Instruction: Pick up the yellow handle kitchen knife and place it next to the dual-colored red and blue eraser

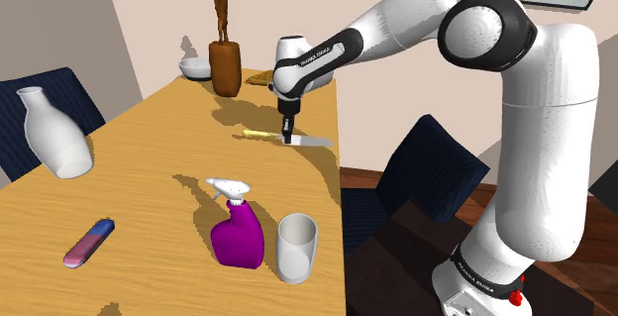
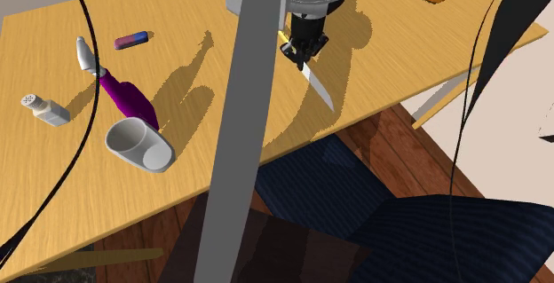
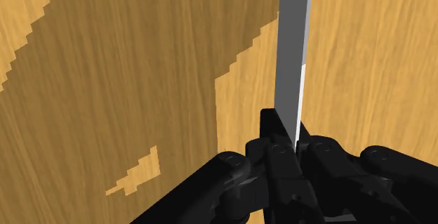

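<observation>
Jaws clamped on knife [image 3: 291, 47] blade, nr table [image 1: 149, 165] edge.

Light wooden table [image 1: 149, 165], crowded.
At gripper [image 1: 288, 138]: yellow-handled grey-bladed knife [image 1: 315, 142]. Toward the far end: brown carved figure [image 1: 225, 61], white bowl [image 1: 195, 66]. Well apart: purple spray bottle [image 1: 238, 235], white cup [image 1: 296, 248], red-and-blue eraser [image 1: 89, 243], white vase [image 1: 54, 131].

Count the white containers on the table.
4: vase at the shoulder view's left, bowl at the far end, cup beside the purple spray bottle, shaker at the second exterior view's left. The arm may hide others.
</observation>
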`<state>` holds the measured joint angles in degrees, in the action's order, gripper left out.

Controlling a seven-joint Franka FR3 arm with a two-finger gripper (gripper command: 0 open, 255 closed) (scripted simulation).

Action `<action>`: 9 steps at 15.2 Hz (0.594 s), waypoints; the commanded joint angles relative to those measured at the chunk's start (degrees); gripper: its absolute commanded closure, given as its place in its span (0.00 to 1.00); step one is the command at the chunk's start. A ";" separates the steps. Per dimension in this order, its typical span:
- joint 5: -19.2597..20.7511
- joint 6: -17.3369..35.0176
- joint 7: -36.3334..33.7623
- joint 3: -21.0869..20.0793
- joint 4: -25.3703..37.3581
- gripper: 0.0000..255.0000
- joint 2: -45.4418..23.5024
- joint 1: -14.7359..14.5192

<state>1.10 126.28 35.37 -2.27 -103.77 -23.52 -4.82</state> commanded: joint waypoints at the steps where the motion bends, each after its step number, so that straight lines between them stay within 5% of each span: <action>1: -0.03 -1.19 0.00 -0.02 0.44 1.00 0.73 0.00; 9: -0.19 -6.35 0.10 -0.09 2.82 1.00 3.51 0.04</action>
<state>0.93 120.61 35.46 -2.35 -101.33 -20.29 -4.79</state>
